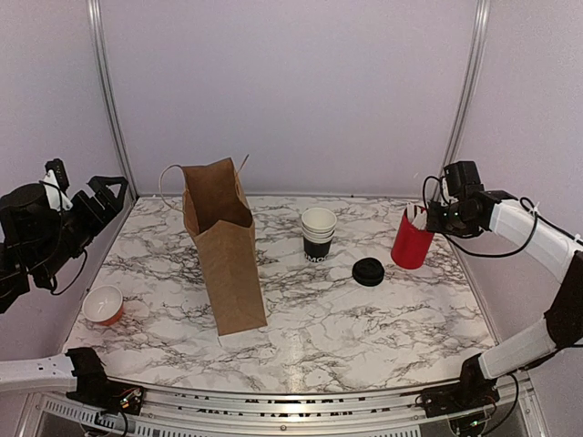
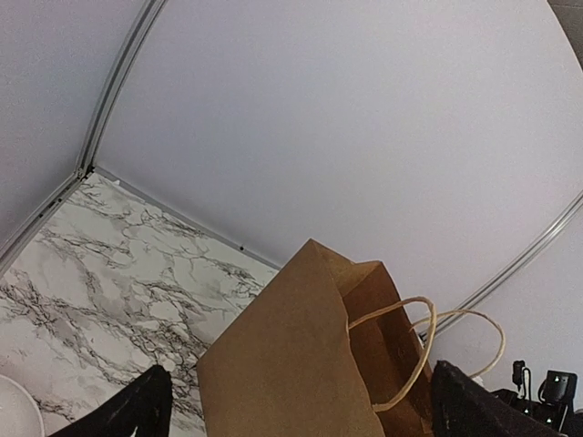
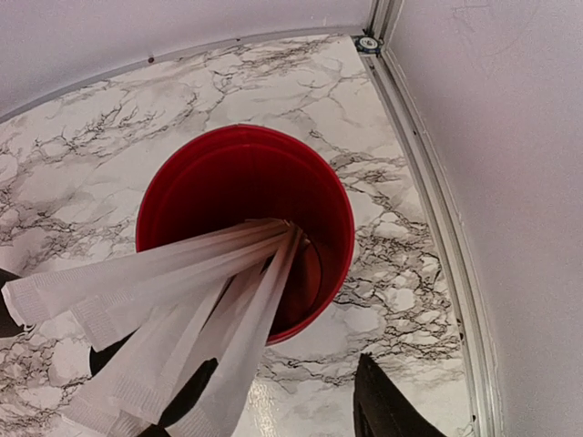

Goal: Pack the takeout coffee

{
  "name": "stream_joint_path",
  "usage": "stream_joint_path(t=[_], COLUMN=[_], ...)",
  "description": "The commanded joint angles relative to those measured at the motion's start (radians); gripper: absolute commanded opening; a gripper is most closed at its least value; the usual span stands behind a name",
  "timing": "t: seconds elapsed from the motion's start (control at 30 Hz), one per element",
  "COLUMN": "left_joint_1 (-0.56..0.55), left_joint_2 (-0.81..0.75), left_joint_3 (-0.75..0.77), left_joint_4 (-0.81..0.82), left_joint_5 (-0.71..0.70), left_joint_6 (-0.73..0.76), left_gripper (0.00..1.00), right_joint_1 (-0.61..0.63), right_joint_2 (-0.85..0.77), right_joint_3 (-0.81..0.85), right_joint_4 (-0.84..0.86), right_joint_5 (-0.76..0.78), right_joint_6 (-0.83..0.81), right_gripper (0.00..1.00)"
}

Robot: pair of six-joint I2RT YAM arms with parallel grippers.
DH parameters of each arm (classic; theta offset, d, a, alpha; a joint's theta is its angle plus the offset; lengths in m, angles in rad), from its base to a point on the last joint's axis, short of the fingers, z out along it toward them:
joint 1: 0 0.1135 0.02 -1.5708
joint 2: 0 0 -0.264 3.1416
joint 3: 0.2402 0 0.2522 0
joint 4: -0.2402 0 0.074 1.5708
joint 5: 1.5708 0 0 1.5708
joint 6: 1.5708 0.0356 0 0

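Note:
The takeout coffee cups are in view. A tall brown paper bag [image 1: 225, 250] stands open left of the table's centre, and in the left wrist view the bag [image 2: 291, 364] shows its twine handles. My left gripper [image 1: 107, 193] hangs open at the far left, well clear of the bag, with nothing between its fingers [image 2: 146, 405]. My right gripper [image 1: 434, 217] hovers at the mouth of a red cup [image 3: 246, 177] holding several white paper-wrapped straws [image 3: 155, 291]. Its jaws stand apart around the straw ends, with a gap to the right finger [image 3: 387, 405].
A stack of lidless black cups with white rims [image 1: 319, 234] stands mid-table, with a loose black lid [image 1: 368, 271] to its right. The red cup [image 1: 412, 241] sits by the right wall. A small red and white bowl [image 1: 103, 305] lies near the left edge.

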Motion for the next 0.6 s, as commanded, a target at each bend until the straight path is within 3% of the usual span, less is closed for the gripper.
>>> stream_joint_path(t=[0.0, 0.57], left_joint_1=[0.006, 0.006], left_joint_2=[0.007, 0.008], left_joint_3=[0.012, 0.011], left_joint_4=[-0.014, -0.010], left_joint_5=[0.004, 0.004], left_joint_6=[-0.001, -0.002], left_gripper=[0.99, 0.99], right_joint_1=[-0.009, -0.008], right_joint_2=[0.007, 0.015], right_joint_3=[0.048, 0.062], right_joint_4=[0.025, 0.023], right_joint_5=[0.015, 0.013], right_joint_6=[-0.012, -0.029], right_gripper=[0.47, 0.33])
